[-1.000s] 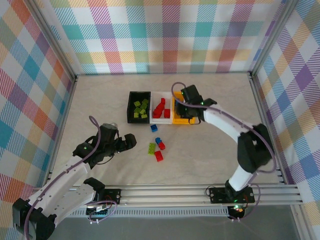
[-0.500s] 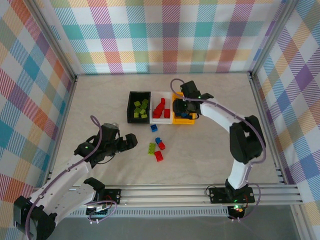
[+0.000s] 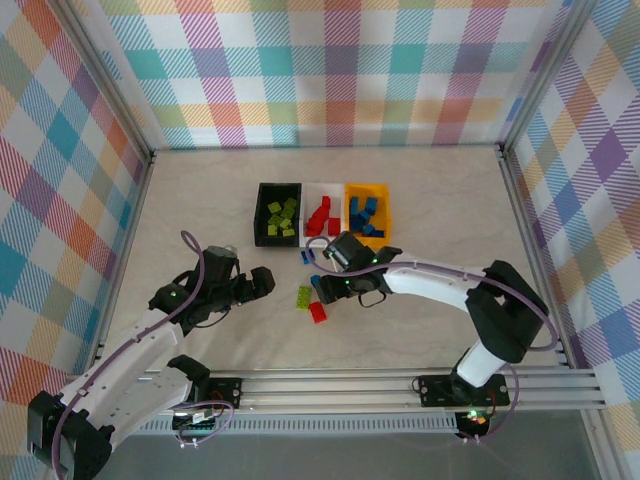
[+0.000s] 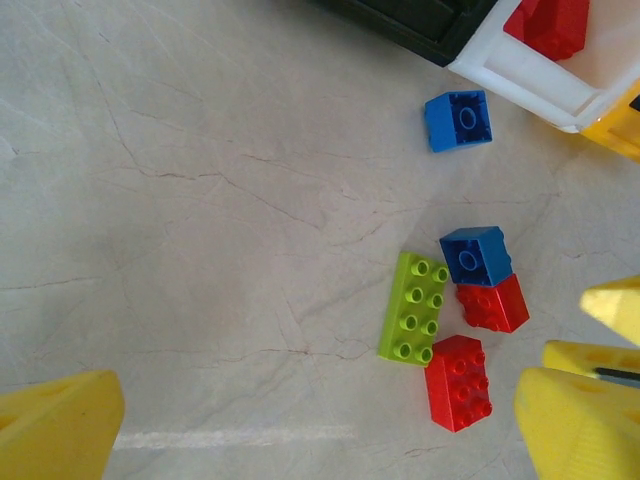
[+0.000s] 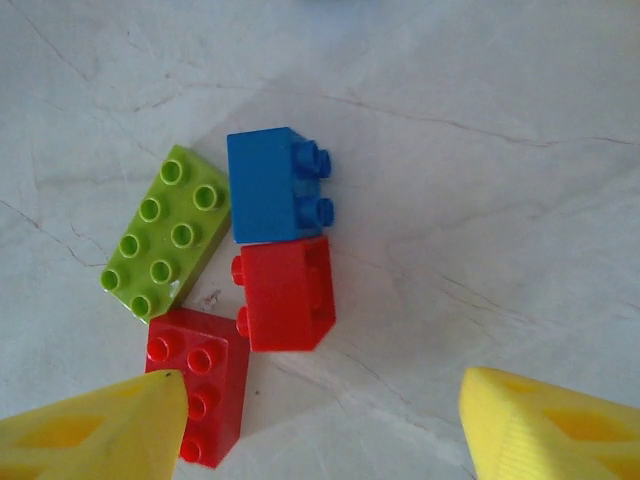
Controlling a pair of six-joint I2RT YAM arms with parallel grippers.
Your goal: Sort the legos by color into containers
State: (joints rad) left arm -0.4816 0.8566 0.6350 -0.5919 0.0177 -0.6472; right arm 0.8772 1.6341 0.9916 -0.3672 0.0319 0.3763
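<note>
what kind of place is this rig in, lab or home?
Most likely a lab test cell, not a home. An aluminium frame rail carries the left arm and right arm, and plaid panel walls box in a small marble-look table.

A robotics lab's test cell is presenting itself here. An aluminium extrusion frame (image 3: pixel 330 380) is boxing in a marble-patterned tabletop (image 3: pixel 200 210), and pastel plaid backdrop panels (image 3: pixel 330 70) are closing off the back and both sides. Two white-and-black robot arms, the left arm (image 3: pixel 130 365) and the right arm (image 3: pixel 430 283), are sitting bolted to the front rail, with purple cables (image 3: pixel 187 245) looping off them. Three small bins (image 3: pixel 367 186) and a few toy bricks (image 3: pixel 303 296) are lying mid-table, laid out like a staged trial.
</note>
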